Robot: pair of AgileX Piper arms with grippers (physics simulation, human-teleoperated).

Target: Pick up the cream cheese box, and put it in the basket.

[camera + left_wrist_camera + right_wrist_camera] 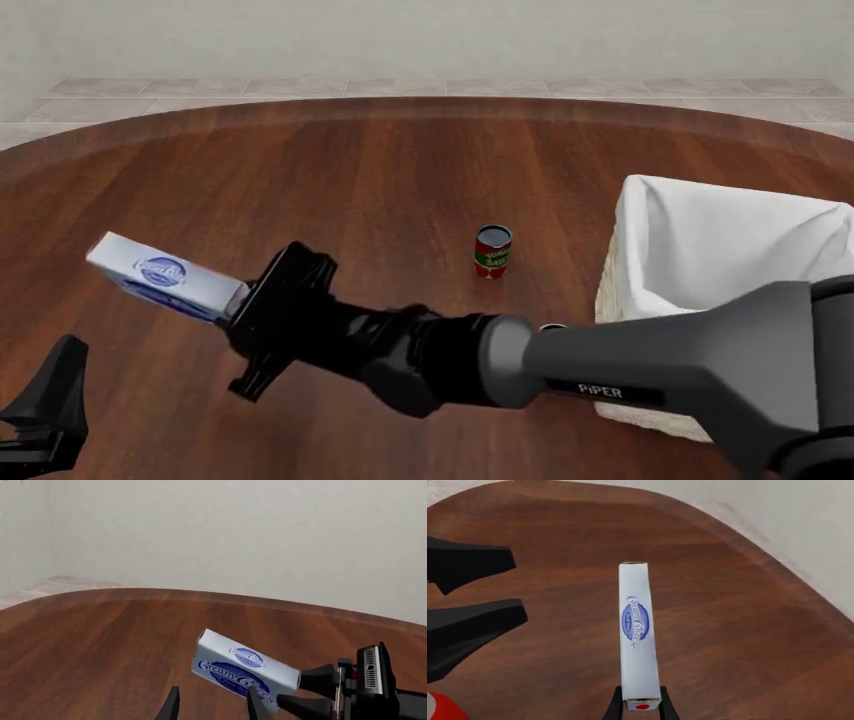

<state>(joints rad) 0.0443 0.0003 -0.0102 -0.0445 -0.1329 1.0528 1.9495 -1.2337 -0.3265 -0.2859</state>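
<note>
The cream cheese box [164, 277], pale blue-white with dark blue oval logos, is held off the wooden table at the left. My right gripper [243, 301] is shut on one end of it, the arm reaching across from the right. In the right wrist view the box [638, 630] stands between the fingers [639, 702], with a red dot on the held end. My left gripper [213, 691] is open and empty, just short of the box [241, 666]; it shows low at the left in the front view [51, 395]. The basket [627, 290], cream wicker with white lining, stands at the right.
A small red can [493, 251] with a dark top stands on the table left of the basket. The round table's rim [427, 105] curves along the back, with tiled floor and a wall beyond.
</note>
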